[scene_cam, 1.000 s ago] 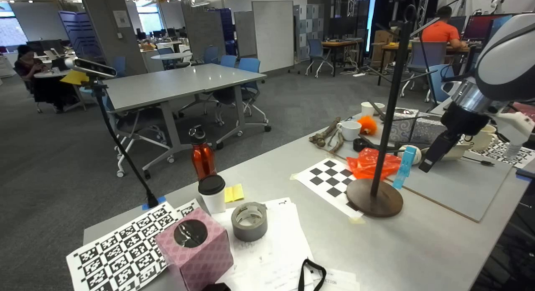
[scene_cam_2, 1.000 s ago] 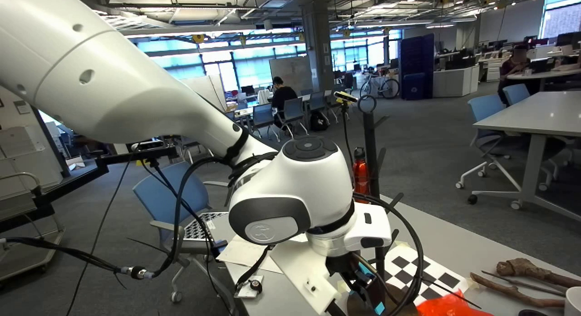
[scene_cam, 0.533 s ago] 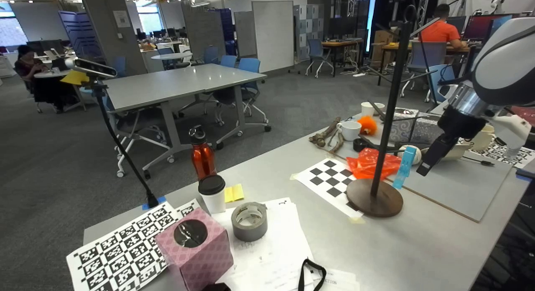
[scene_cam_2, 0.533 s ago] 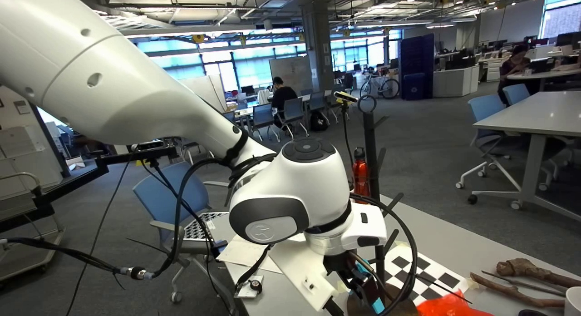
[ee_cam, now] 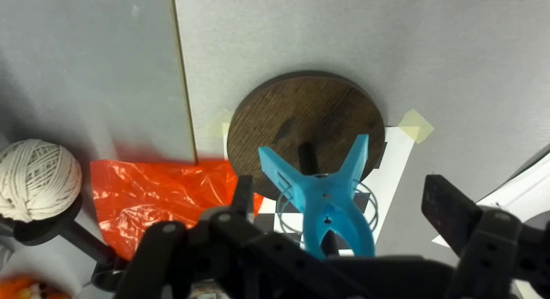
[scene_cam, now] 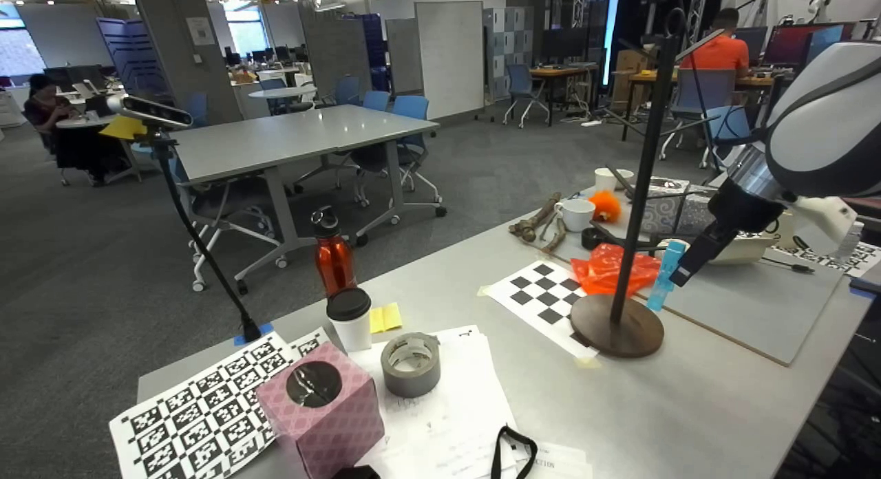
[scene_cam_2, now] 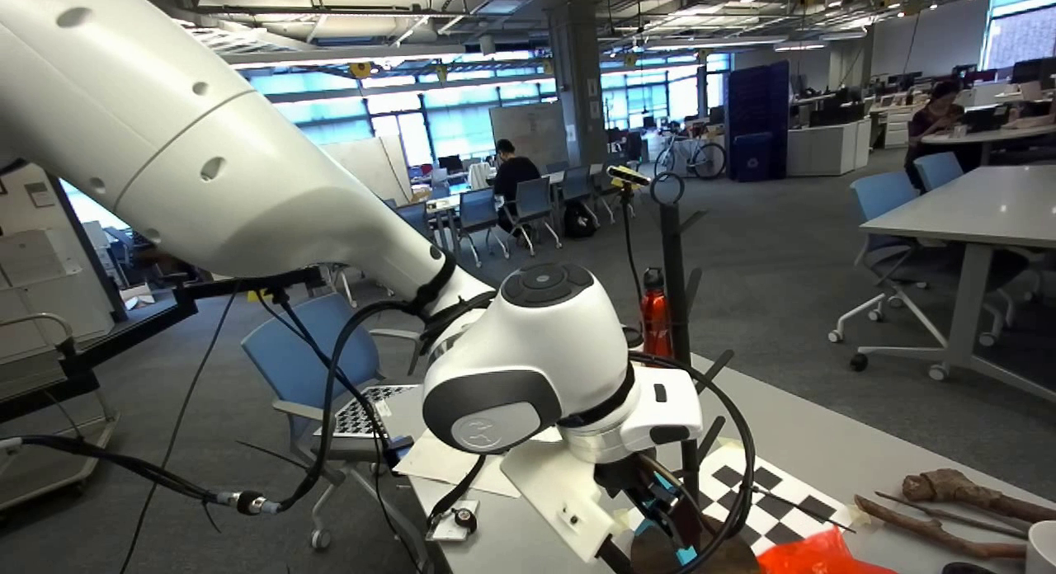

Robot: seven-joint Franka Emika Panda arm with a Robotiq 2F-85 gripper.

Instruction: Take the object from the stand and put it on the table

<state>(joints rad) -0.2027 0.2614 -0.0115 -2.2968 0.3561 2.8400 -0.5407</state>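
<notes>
The light-blue clip (ee_cam: 316,204) hangs on the black stand (scene_cam: 643,183), above the table (scene_cam: 661,410). The pincer (ee_cam: 339,185) is spread wide: in the wrist view a finger (ee_cam: 449,213) stands on either side of the clip, with a gap showing at both. Crumpled orange-red plastic (ee_cam: 159,196) lies beside the stand's round brown base (ee_cam: 270,118), which partly covers a checkerboard sheet (scene_cam: 533,307).

In an exterior view the light-blue piece (scene_cam_2: 685,555) is mostly hidden, the stand's base (scene_cam_2: 734,560) cut off below.
</notes>
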